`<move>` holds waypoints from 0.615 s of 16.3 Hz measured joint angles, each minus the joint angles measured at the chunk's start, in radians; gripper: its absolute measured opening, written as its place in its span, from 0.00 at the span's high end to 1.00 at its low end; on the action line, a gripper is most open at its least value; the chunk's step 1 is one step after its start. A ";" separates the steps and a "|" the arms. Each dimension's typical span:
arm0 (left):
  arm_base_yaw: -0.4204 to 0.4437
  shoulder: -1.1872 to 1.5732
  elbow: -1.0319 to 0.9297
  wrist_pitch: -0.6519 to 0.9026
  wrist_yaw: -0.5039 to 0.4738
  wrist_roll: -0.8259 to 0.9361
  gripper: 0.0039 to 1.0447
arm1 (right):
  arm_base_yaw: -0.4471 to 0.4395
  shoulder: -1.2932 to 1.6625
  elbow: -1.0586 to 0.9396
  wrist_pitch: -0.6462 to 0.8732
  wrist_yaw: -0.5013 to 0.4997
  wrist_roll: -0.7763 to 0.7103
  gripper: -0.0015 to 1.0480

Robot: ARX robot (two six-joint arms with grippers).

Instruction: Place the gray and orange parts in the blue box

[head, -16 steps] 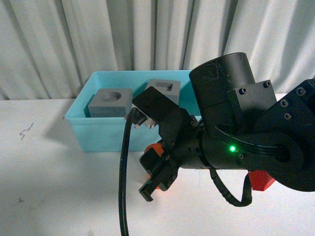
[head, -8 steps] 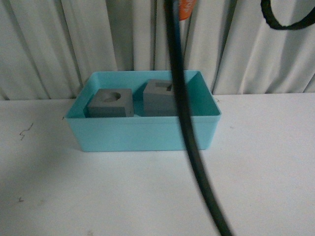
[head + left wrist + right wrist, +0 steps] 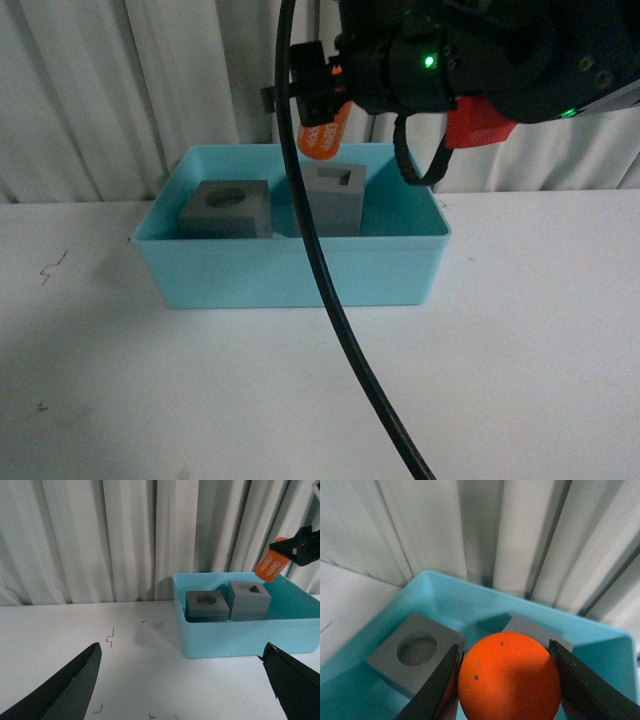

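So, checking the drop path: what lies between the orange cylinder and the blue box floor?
The square-recess gray cube sits under the orange cylinder in the front view, inside the blue box.

Right hand [image 3: 318,100] only partly seen at top centre of the front view, arm body cut by the upper edge. Orange cylinder [image 3: 324,135] half covered there by the fingers; lettering too small to read. In the right wrist view, cylinder [image 3: 509,682] cropped by the bottom edge and hiding most of the square-recess cube [image 3: 530,628]. Black cable [image 3: 345,330] crossing the blue box [image 3: 290,270], masking part of its front wall. Left hand [image 3: 182,680] showing just two dark fingertips in the lower corners.
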 joint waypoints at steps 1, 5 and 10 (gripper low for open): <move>0.000 0.000 0.000 0.000 0.000 0.000 0.06 | 0.008 0.034 0.018 -0.020 0.013 0.020 0.54; 0.000 0.000 0.000 0.000 0.000 0.000 0.06 | 0.018 0.149 0.034 -0.055 0.042 0.058 0.55; 0.000 0.000 0.000 0.000 0.000 0.000 0.06 | 0.031 0.183 0.089 -0.068 0.048 0.072 0.55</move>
